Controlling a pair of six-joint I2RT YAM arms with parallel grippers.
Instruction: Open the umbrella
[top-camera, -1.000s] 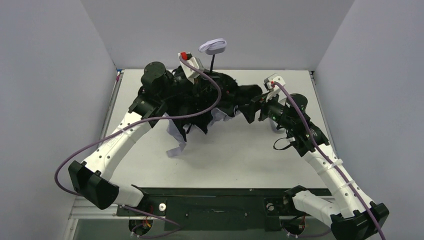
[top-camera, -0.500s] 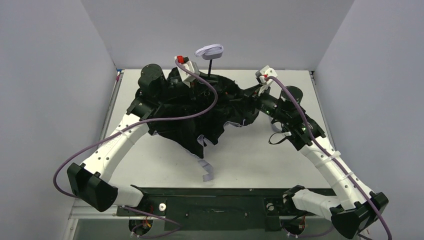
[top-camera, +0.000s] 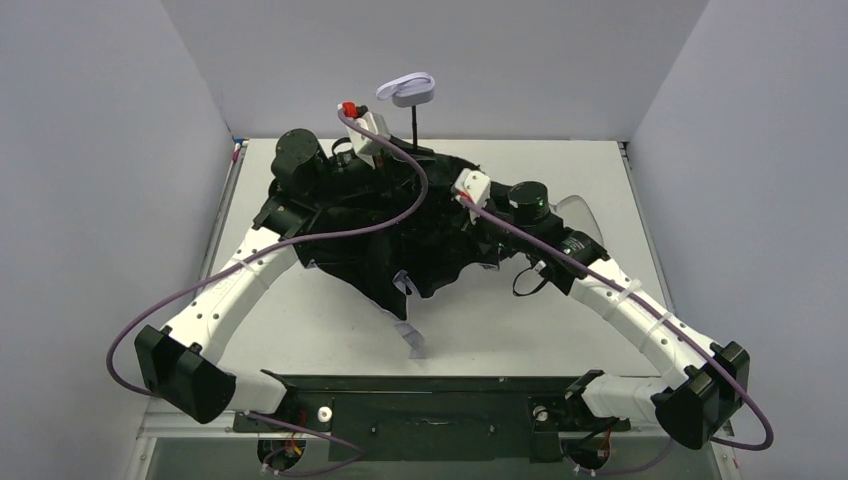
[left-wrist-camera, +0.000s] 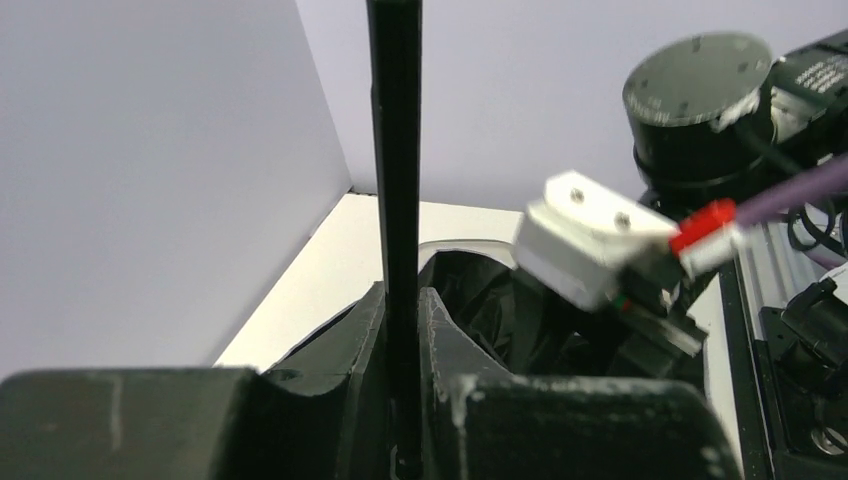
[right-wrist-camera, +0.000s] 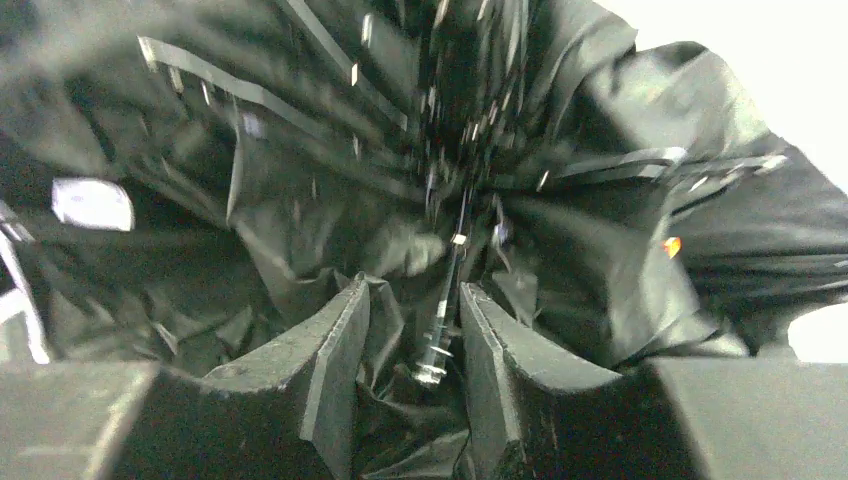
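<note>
The umbrella lies upside down at the back of the table, its black lining (top-camera: 380, 250) facing up and partly spread. Its thin black shaft (left-wrist-camera: 395, 150) stands up, with the lavender handle (top-camera: 405, 90) at the top. My left gripper (top-camera: 410, 152) is shut on the shaft low down; in the left wrist view (left-wrist-camera: 403, 320) both fingers press the shaft. My right gripper (top-camera: 452, 212) reaches into the canopy from the right. In the right wrist view (right-wrist-camera: 413, 320) its fingers are part open around bunched black fabric and a metal rib end (right-wrist-camera: 432, 370).
A lavender closing strap (top-camera: 412, 340) hangs off the canopy's near edge onto the table (top-camera: 300, 330). A pale oval case (top-camera: 582, 215) lies behind my right arm. Grey walls enclose the table on three sides. My right wrist camera (left-wrist-camera: 590, 245) sits close to the shaft.
The canopy has spread wider. My right arm has swung left and in over the canopy toward the shaft, uncovering the pale case. The handle has drifted a little left.
</note>
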